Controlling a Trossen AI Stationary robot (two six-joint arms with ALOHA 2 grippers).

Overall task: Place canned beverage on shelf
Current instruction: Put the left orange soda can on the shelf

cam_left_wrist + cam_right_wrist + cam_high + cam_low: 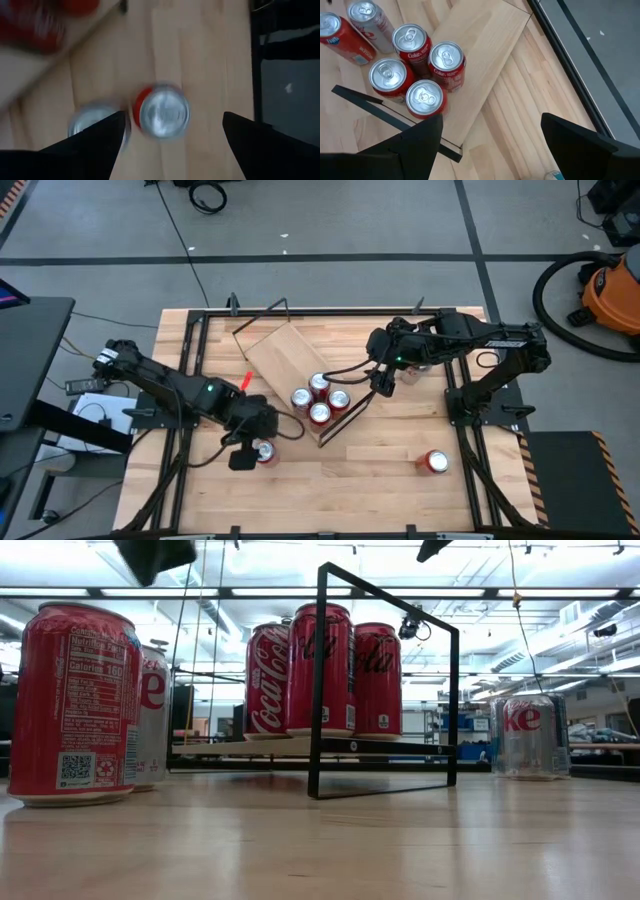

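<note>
The shelf (pixel 290 360) lies slanted at the middle of the tabletop (pixel 380 480), with four red cans (pixel 320 400) standing clustered at its near-right end. The left end effector (pixel 252 452) hovers above a red can (pixel 162 111) near the tabletop's near-left area, its fingers spread wide on either side and holding nothing; a silver can (pixel 92 119) stands just beside that one. The right end effector (pixel 381 383) hangs just right of the shelf, open and empty. Another red can (pixel 434 462) stands alone at the near right.
</note>
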